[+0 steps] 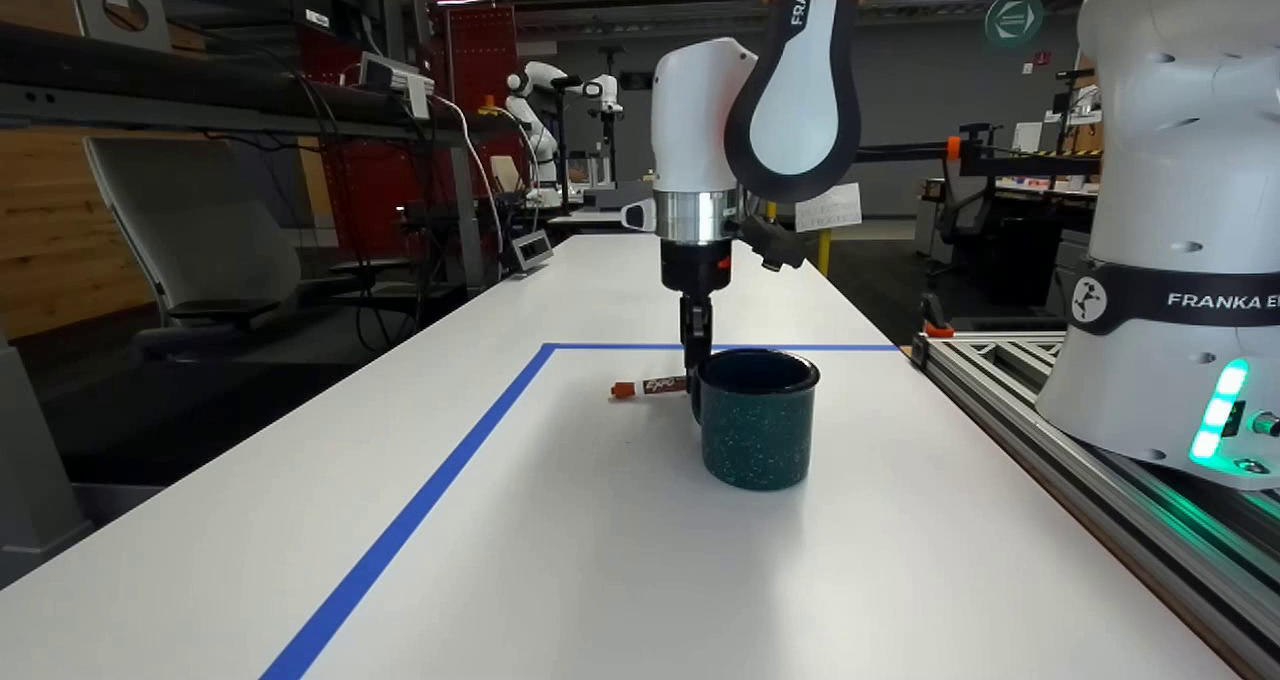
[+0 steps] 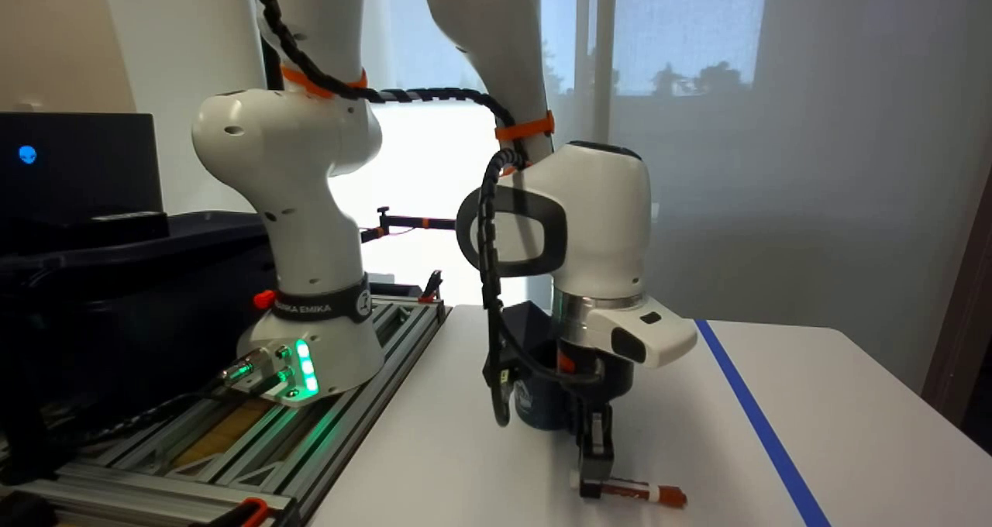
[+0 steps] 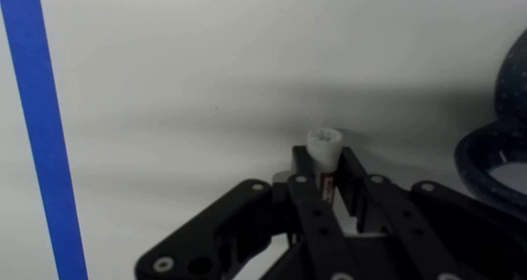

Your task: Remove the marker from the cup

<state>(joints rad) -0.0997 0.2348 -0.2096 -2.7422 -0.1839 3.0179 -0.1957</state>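
The dark teal-green cup point(image 1: 757, 435) stands upright on the table. In an exterior view it is partly hidden behind the gripper and cable point(image 2: 542, 407). Its wall point(image 3: 512, 86) and handle show at the right edge of the wrist view. The marker has a white body end, a reddish label and a brown-orange cap point(image 1: 650, 387); it lies outside the cup, roughly level, also seen as the marker in an exterior view point(image 2: 643, 491). My gripper point(image 2: 593, 487) is shut on the marker's white end point(image 3: 325, 148), low over the table beside the cup's handle. I cannot tell whether the marker touches the table.
Blue tape point(image 1: 440, 500) marks lines on the white table point(image 1: 600, 580). The robot base stands on a metal rail frame point(image 1: 1080, 480) along one table edge. A black bin point(image 2: 132, 318) with a laptop stands behind the base.
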